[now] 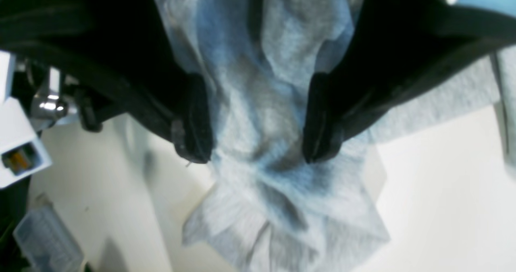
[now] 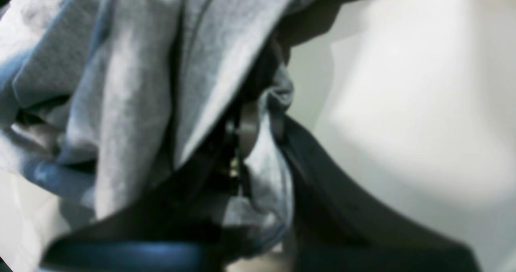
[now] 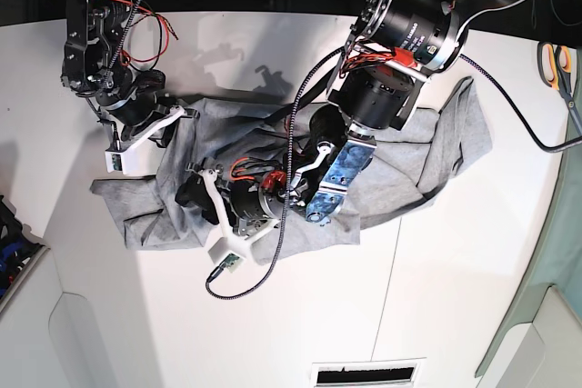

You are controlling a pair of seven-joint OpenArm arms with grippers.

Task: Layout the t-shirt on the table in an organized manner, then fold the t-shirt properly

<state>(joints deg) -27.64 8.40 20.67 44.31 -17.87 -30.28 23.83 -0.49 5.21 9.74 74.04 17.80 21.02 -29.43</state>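
The grey t-shirt [image 3: 418,161] lies crumpled across the middle of the white table [image 3: 455,297], with both arms over it. In the base view my left gripper [image 3: 195,195] is low over the shirt's front-left part. The left wrist view shows my left gripper [image 1: 258,147] open, its black fingertips [image 1: 197,143] wide apart with a bunched ridge of the t-shirt [image 1: 262,102] running between them. My right gripper [image 3: 173,117] is at the shirt's back-left edge. In the right wrist view my right gripper [image 2: 242,131] is shut on a fold of the t-shirt [image 2: 129,82], which drapes over it.
Scissors [image 3: 559,65] lie at the table's right edge, with a teal cloth [image 3: 546,315] beyond it. A black cable [image 3: 273,261] loops off the shirt's front edge. Thin dark seams [image 3: 396,270] cross the table. A clear plastic box [image 1: 44,239] sits at the left.
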